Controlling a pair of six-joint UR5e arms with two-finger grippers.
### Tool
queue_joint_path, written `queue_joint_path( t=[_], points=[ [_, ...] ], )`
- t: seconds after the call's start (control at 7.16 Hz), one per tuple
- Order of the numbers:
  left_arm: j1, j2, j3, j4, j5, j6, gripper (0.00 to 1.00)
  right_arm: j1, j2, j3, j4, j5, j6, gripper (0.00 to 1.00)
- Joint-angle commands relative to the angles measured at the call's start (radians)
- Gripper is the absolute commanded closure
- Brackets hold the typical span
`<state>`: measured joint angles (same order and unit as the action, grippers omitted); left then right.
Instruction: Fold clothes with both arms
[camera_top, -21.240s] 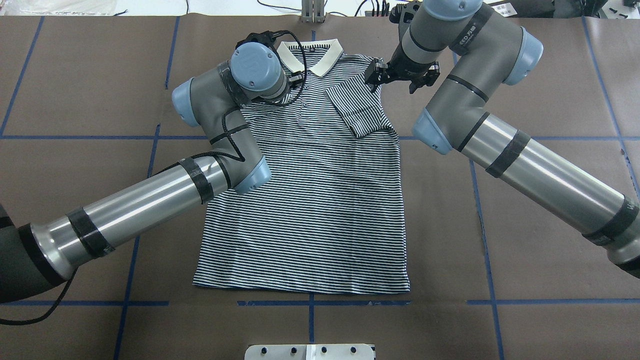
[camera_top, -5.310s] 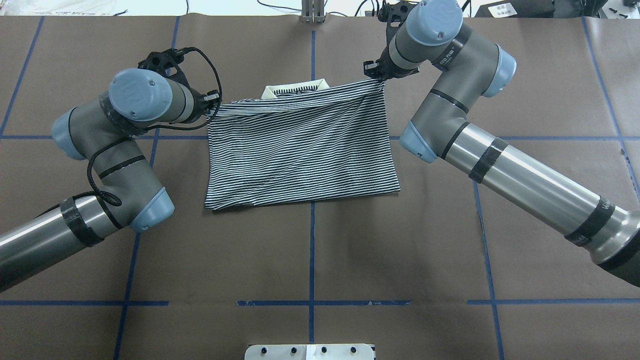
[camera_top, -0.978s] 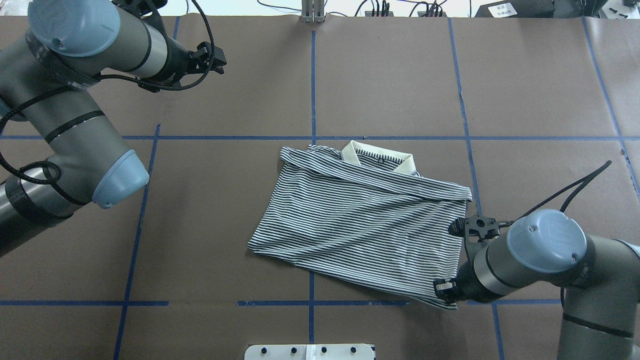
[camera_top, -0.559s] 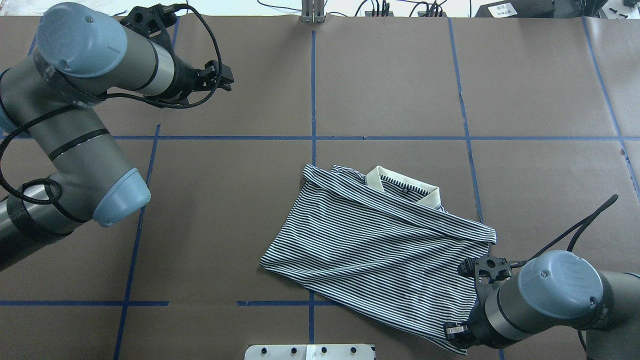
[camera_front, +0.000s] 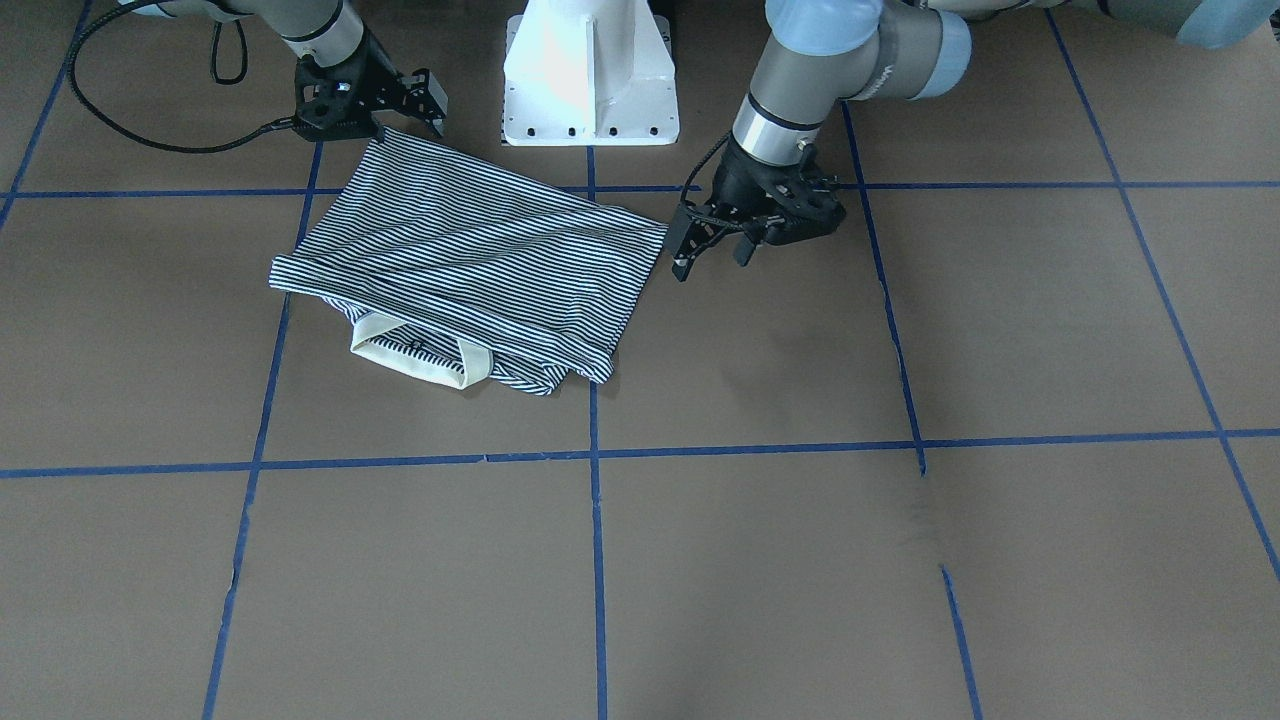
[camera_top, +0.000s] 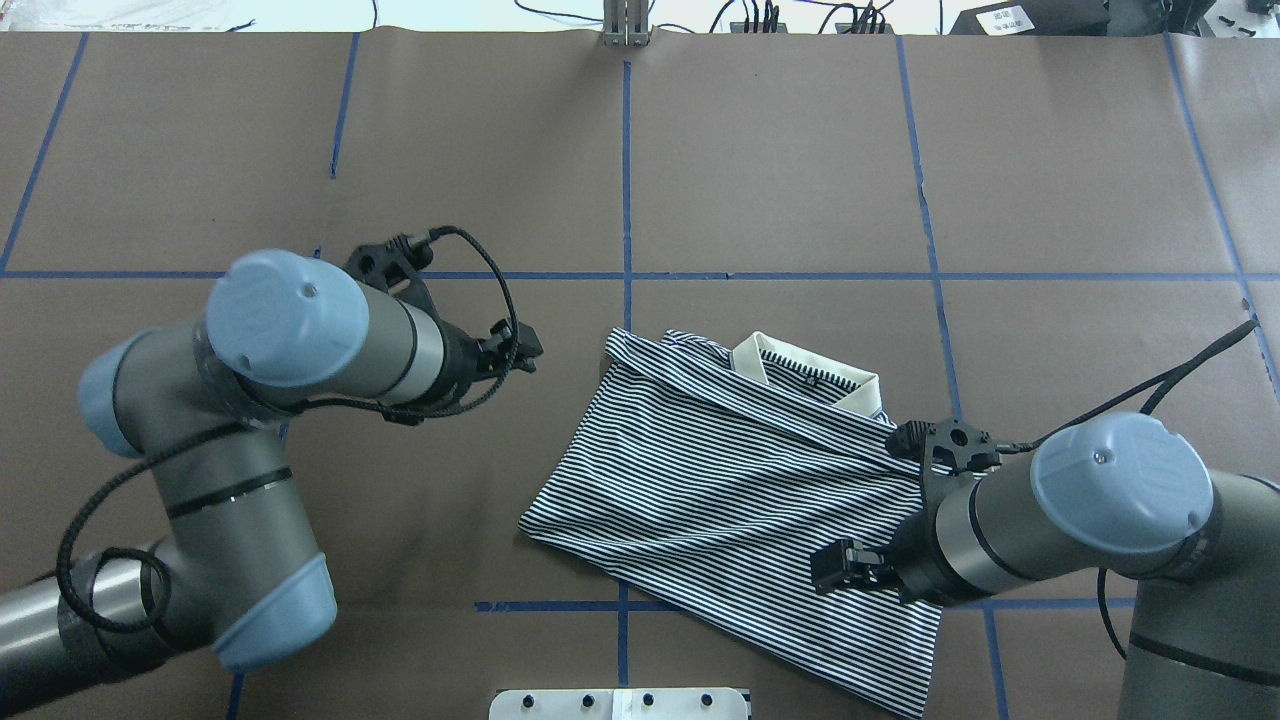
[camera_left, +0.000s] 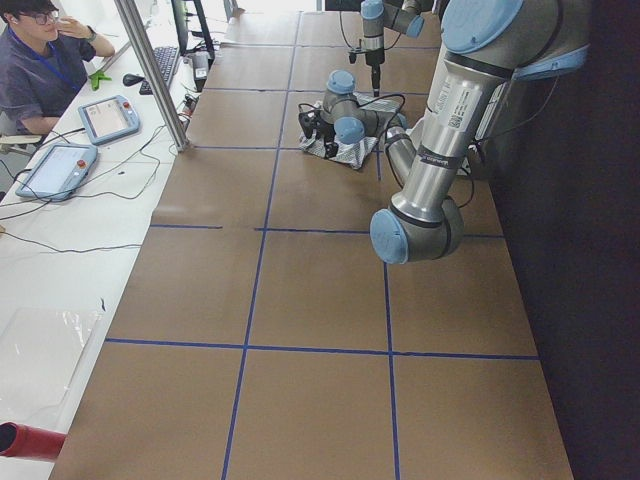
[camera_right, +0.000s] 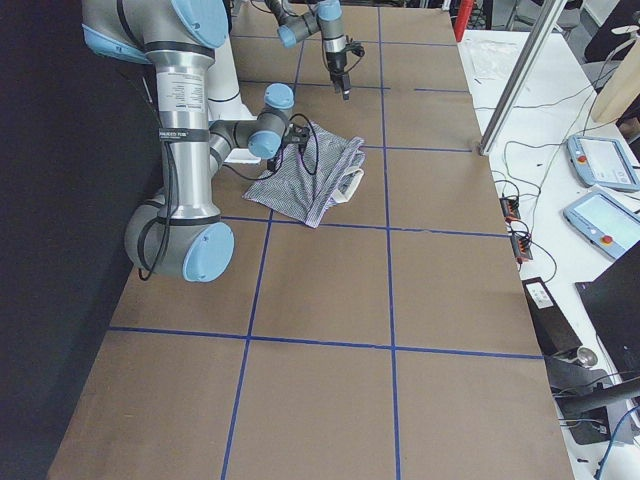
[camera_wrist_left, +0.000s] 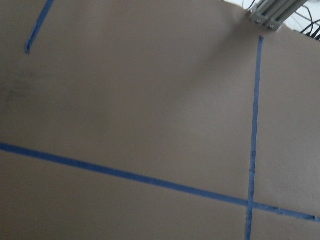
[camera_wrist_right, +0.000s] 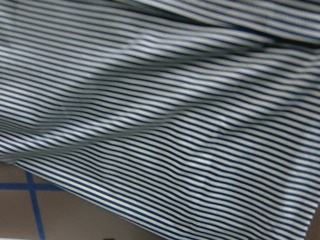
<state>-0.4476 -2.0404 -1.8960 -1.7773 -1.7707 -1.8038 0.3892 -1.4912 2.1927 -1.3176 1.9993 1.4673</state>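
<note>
Plainly soft and light, the shirt (camera_top: 740, 490) lies folded into a rough rectangle on the table (camera_top: 780, 160). It sits skewed across the blue tape lines (camera_top: 626, 180) on the robot's right half, with its cream collar (camera_top: 810, 380) peeking out at the far edge. It is limp knit cloth and will likely sag, wrinkle and let its layers slide if lifted by one point. I judge the best hold to be a pinch through all layers at two corners of one edge, one corner per arm. The left gripper (camera_front: 713, 255) hangs just beside the shirt's left edge, fingers apart and nothing between them. The right gripper (camera_top: 838, 568) is low over the near right part of the cloth; its wrist view shows only stripes, but its fingers are apart. Nothing lies between either arm and the shirt. The white base (camera_front: 590, 70) stands close behind it, and a person (camera_left: 40, 55) sits at a desk with tablets (camera_left: 108, 118), well apart.
</note>
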Motion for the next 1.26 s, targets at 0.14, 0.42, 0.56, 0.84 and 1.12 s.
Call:
queue_joint_path(
  t=[0.14,0.42,0.56,0.84,1.12],
  points=[
    [0.196,-0.015,0.021,0.082,0.083,-0.216,0.12,0.134,0.065,-0.013,0.0,-0.001,-0.008,0.0],
    [0.192,-0.017,0.049,0.084,0.12,-0.216,0.14,0.134,0.066,-0.014,0.0,-0.001,-0.008,0.0],
    [0.191,-0.018,0.051,0.084,0.129,-0.216,0.15,0.134,0.066,-0.016,0.0,-0.002,-0.008,0.0],
    [0.185,-0.021,0.052,0.084,0.131,-0.216,0.17,0.135,0.066,-0.019,0.0,-0.001,-0.008,0.0],
    [0.182,-0.03,0.052,0.082,0.131,-0.216,0.18,0.134,0.066,-0.024,0.0,-0.001,-0.008,0.0]
  ],
)
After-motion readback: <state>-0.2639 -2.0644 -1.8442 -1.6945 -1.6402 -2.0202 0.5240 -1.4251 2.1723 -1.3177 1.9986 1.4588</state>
